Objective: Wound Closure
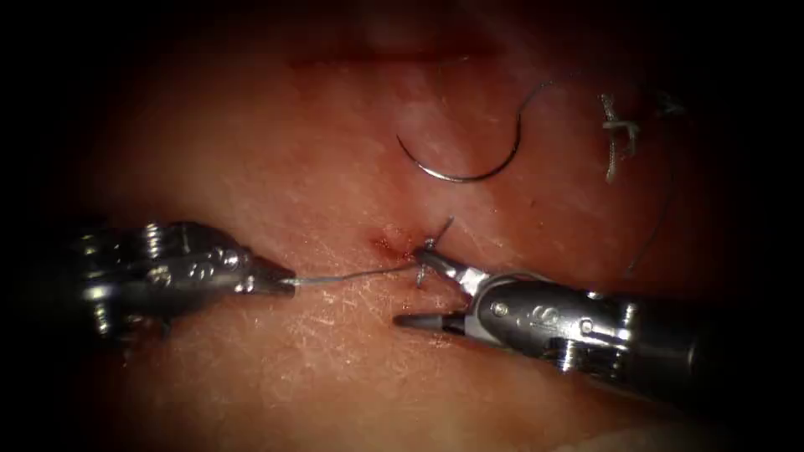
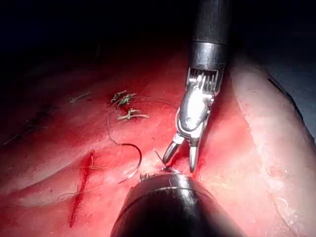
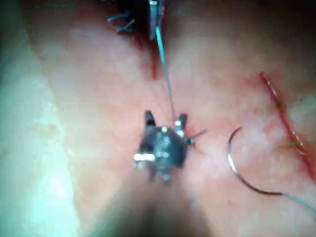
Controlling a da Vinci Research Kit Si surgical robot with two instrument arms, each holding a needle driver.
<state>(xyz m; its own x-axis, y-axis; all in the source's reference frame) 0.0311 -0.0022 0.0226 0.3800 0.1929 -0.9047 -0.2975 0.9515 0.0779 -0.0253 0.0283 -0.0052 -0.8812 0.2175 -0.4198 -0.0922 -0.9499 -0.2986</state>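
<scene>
Needle (image 1: 469, 163) lies free on tissue (image 1: 276, 151); left tool (image 1: 280, 280) grips thread (image 1: 352, 274); right tool (image 1: 427, 289) gapes empty.

Curved needle (image 1: 469, 163) lies free and flat on the tissue (image 1: 318, 167), above the cut (image 1: 389, 244), held by neither tool. Thread (image 1: 352, 276) runs taut leftward from the knot (image 1: 427, 251) at the cut.

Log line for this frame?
left tool: shut on thread | right tool: jaws open at knot | needle: free on tissue
</scene>
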